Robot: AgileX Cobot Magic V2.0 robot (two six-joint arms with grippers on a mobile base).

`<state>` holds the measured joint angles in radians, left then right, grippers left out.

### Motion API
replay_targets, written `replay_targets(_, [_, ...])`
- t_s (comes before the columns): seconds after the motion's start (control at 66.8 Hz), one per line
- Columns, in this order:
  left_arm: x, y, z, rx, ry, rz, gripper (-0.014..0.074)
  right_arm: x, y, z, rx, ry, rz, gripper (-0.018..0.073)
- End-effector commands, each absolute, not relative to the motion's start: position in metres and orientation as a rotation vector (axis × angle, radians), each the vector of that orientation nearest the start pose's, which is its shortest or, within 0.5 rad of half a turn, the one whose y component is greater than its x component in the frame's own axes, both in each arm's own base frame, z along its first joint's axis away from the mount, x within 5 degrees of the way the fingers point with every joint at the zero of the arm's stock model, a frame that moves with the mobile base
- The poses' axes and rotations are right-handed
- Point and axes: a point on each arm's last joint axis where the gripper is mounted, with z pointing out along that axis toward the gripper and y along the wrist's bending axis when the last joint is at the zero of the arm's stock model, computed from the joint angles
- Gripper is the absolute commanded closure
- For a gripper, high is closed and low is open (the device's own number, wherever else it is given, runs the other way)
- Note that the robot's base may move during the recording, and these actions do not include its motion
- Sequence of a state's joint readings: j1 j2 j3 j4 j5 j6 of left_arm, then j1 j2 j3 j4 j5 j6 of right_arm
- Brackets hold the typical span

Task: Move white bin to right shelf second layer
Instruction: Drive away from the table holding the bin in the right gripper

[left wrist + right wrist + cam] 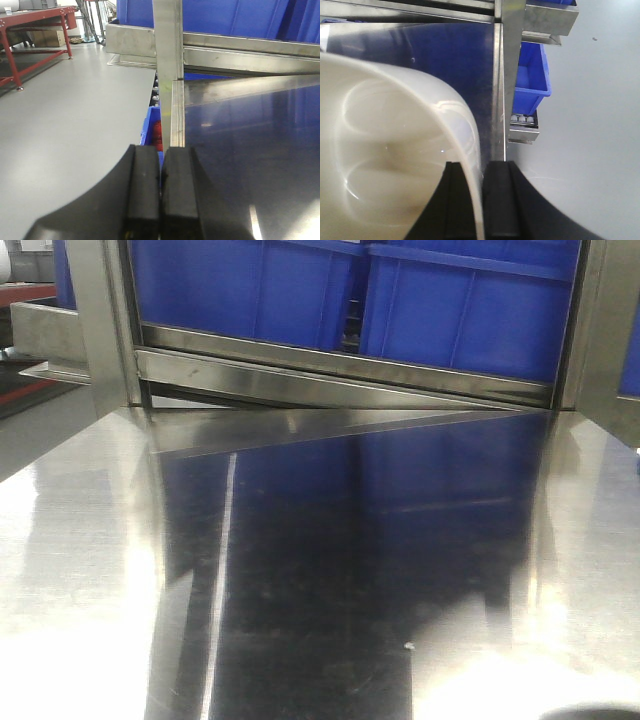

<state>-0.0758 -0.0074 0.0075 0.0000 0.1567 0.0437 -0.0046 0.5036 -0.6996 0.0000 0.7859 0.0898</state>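
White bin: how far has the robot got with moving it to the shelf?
Grabbed: the right gripper pinches the white bin by its wall. It is near the steel tabletop, not yet on a shelf. The left gripper is shut and empty. Carrying and setting down remain.

The polished steel surface (330, 570) mirrors blue. Behind its far edge a shelf (340, 365) carries two blue crates (250, 285) side by side. A white bin (385, 150) is over the surface's right edge; contact unclear.
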Motion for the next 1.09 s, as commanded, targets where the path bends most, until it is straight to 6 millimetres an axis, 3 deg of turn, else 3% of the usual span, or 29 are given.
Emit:
replay_targets(0.0, [0.0563,-0.0046,0.1926,0.095,1.577,-0.034,0.0512,0.0878,-0.0009,0.3559,0.093,1.96,0.048,0.0503])
replay_targets(1.078, [0.0563,-0.0046,0.1926,0.095,1.577,-0.034,0.0512,0.0878,-0.0009,0.3559,0.093,1.96,0.048,0.0503])
